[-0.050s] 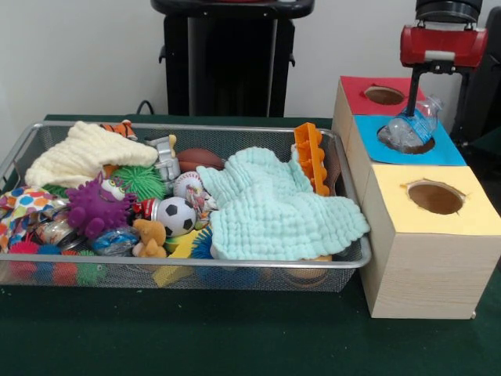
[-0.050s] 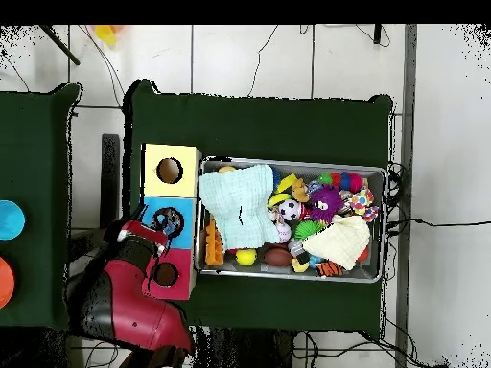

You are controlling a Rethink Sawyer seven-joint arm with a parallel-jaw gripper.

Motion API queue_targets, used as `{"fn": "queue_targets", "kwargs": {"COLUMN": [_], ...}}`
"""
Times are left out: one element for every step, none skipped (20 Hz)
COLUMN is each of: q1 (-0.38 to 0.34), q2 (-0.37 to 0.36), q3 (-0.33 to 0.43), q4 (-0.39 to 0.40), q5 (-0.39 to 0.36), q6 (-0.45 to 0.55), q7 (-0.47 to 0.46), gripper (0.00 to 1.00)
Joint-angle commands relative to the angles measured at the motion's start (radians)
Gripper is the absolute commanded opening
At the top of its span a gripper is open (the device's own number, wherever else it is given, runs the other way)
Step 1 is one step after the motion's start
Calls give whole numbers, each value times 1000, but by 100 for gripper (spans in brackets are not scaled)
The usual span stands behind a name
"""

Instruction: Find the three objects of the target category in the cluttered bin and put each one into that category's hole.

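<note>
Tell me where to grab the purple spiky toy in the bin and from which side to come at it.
Grip the purple spiky toy across its round body, coming straight down from above. It lies on top of the clutter at one end of the wire bin, so its upper side is free, while the green spiky ball and other toys crowd its flanks. The soft spikes will likely give under the fingers.

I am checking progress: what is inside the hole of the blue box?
A clear plastic bottle sits in the blue box hole, its upper part sticking out beneath the gripper. Anything deeper inside is hidden.
</note>
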Motion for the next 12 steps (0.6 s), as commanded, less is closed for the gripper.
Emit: {"fn": "queue_targets", "kwargs": {"q1": [-41, -47, -53, -58, -61, -64, -67, -59, -53, -52, -57, -58], "q2": [-6, -11, -16, -22, -24, -25, -22, -16, -14, -15, -18, -19], "q3": [71, 71, 73, 71, 72, 74, 76, 74, 68, 63, 67, 62], "q4": [-46, -40, -34, -33, -31, -29, -29, -28, -28, -27, -22, -20], "q5": [-16, -25, -33, -38, -43, -50, -56, -54, -51, -49, -55, -57], "q6": [109, 113, 117, 123, 124, 121, 117, 105, 104, 111, 114, 111], "q7": [210, 209, 210, 206, 206, 209, 213, 216, 209, 202, 205, 201], "gripper": [100, 100, 100, 100, 100, 100, 100, 100, 100, 100, 100, 0]}}
